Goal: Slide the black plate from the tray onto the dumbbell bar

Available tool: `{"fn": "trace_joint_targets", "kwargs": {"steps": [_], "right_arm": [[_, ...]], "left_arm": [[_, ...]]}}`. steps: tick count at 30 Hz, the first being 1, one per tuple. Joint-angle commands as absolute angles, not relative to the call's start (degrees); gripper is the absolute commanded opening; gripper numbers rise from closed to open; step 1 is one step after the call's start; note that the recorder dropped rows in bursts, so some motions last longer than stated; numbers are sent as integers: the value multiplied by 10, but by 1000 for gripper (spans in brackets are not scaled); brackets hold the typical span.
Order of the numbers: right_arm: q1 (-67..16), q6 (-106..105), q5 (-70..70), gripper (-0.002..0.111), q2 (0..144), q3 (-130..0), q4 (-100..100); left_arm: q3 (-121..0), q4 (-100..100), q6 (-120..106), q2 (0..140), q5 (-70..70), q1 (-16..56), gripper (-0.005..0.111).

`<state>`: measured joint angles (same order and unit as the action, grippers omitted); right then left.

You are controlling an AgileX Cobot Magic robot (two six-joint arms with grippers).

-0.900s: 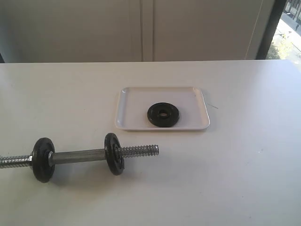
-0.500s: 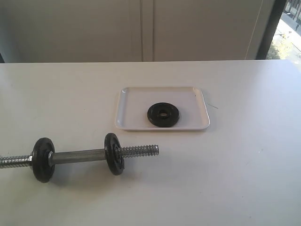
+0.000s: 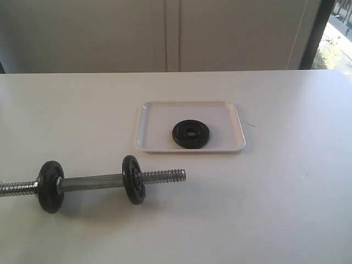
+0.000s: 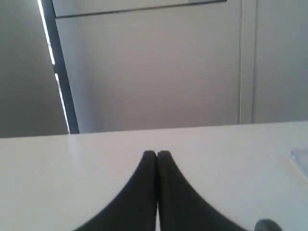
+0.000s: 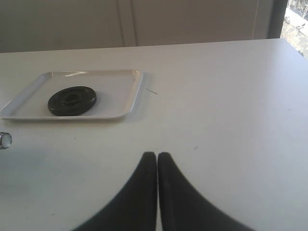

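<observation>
Left jaws and right jaws are pressed together. The dumbbell bar (image 3: 91, 181) lies left–right on the bench (image 3: 275, 209) — threaded end pointing right; the black plate (image 3: 191, 133) lies flat in the tray (image 3: 159, 118).

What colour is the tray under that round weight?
White. The shallow rectangular plastic tray shows best in the exterior view.

The left gripper (image 4: 157, 154) was closed, its two black fingers (image 4: 137, 195) pressed together from the tips down, with only a thin seam between them. The fingers widened toward the wrist and curved outward at the base. The right gripper (image 5: 157, 155) had the same pose: both black fingers met tip to tip, clamped on nothing, pointing forward and level.
</observation>
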<state>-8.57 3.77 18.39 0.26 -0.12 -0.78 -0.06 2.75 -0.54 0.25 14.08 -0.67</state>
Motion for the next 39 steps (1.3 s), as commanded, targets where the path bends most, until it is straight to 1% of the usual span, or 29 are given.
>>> {"fn": "trace_joint_targets", "kwargs": {"steps": [1,8,14,18,20,25,28,32,39], "right_arm": [[-88,37,179,1,0,0,-4],[-88,37,179,1,0,0,-4],[-88,37,179,1,0,0,-4],[-88,37,179,1,0,0,-4],[-88,37,179,1,0,0,-4],[-88,37,179,1,0,0,-4],[-88,37,179,1,0,0,-4],[-88,37,179,1,0,0,-4],[-88,37,179,1,0,0,-4]], "left_arm": [[0,32,33,0,237,-5,0],[0,32,201,0,369,-5,0],[0,32,203,0,467,-5,0],[-16,32,208,0,469,-5,0],[-36,32,211,0,426,-5,0],[-104,32,202,3,228,-5,0],[-146,32,167,32,124,-5,0],[-216,32,133,98,3,-5,0],[-345,31,0,275,-233,-5,0]]}}
